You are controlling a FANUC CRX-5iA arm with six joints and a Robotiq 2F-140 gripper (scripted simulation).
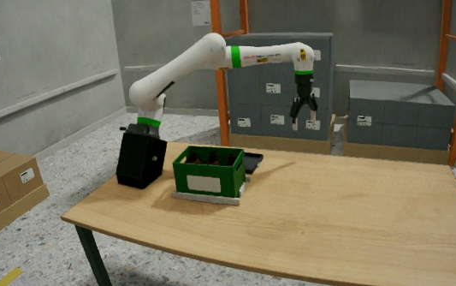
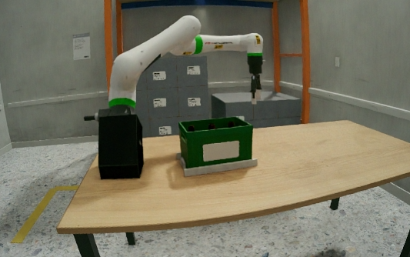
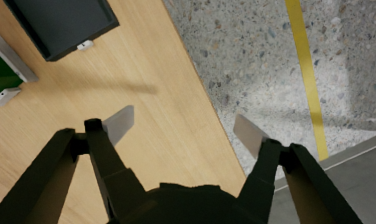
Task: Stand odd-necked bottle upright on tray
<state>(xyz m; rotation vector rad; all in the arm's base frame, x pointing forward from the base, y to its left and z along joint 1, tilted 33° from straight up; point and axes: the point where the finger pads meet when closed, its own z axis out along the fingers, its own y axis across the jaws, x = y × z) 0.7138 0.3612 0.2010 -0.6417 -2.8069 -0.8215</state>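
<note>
1. Gripper (image 1: 304, 124) (image 2: 256, 99) (image 3: 185, 118), one: fingers spread wide, nothing between them, pointing down, raised above the table (image 1: 338, 205) (image 2: 304, 165) (image 3: 139, 150).
2. Crate (image 1: 203, 184) (image 2: 221, 148) (image 3: 0, 75), green, upright, with pale strips along its foot. We take it to be light enough to shift if nudged.
3. Bottles (image 1: 212, 158) (image 2: 211, 126), dark: three tops seen within the crate; the rest hidden by its walls. The odd-necked one must be among the five, but we cannot tell which; the necks are too small here. None is visible on the tray.
4. Tray (image 1: 253, 163) (image 3: 69, 25), dark, low-rimmed, just beside the crate; hidden in the exterior view.
5. Handling, our estimate: glass, stiff and smooth, heavier below than above, apt to slip under a loose grip and to chip under a knock.
6. Place of hold: the neck just below the opening, squarely from above, both pads meeting it evenly. We would compare the necks there first, then lift straight up until the base clears the crate wall.
7. Setting down: upright, well inside the tray's rim, base fully seated before release, since a tall bottle could topple or tip the tray.
</note>
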